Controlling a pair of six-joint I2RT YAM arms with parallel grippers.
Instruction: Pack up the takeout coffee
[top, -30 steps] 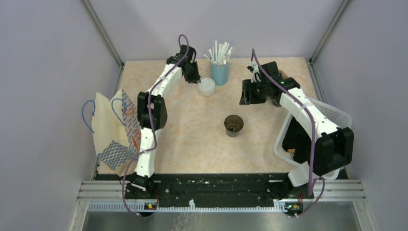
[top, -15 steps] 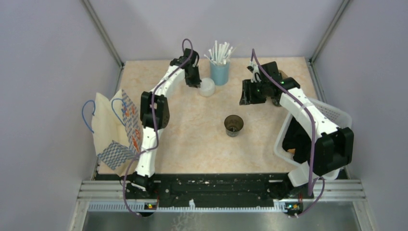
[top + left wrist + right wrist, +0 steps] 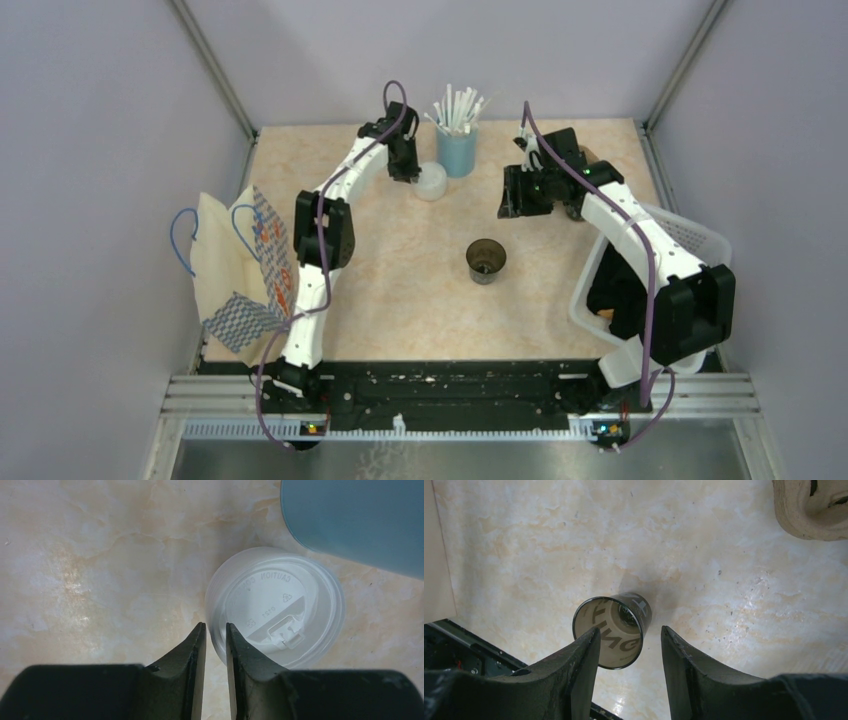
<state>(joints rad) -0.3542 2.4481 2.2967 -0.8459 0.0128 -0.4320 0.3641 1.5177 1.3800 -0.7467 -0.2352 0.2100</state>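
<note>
A: Where is the small dark brown tapered paper cup (image 3: pixel 486 260)?

B: Upright on the marbled beige table (image 3: pixel 400 290), lidless, its mouth open. Measured from the light-blue cup of white straws (image 3: pixel 457 150), it stands well apart, toward the arm bases and a little to the right.

A: And the round white plastic lid (image 3: pixel 277 605)?

B: Flat on the table just beside that blue cup, on its left and slightly nearer the bases. Its top faces up, with the "CAUTION" lettering and the sip tab showing.

A: What about the left end effector (image 3: pixel 213 626)?

B: It sits at the lid's edge farthest from the blue cup. The jaws are drawn to a narrow slit, one finger over the lid and the other outside the rim. I cannot tell whether they pinch the rim.

A: The right end effector (image 3: pixel 630 629)?

B: Its jaws are parted, with nothing held between them. It hangs to the right of the blue cup, and its wrist camera looks down on the dark cup. A molded pulp tray (image 3: pixel 809 510) lies farther right of the blue cup.
</note>
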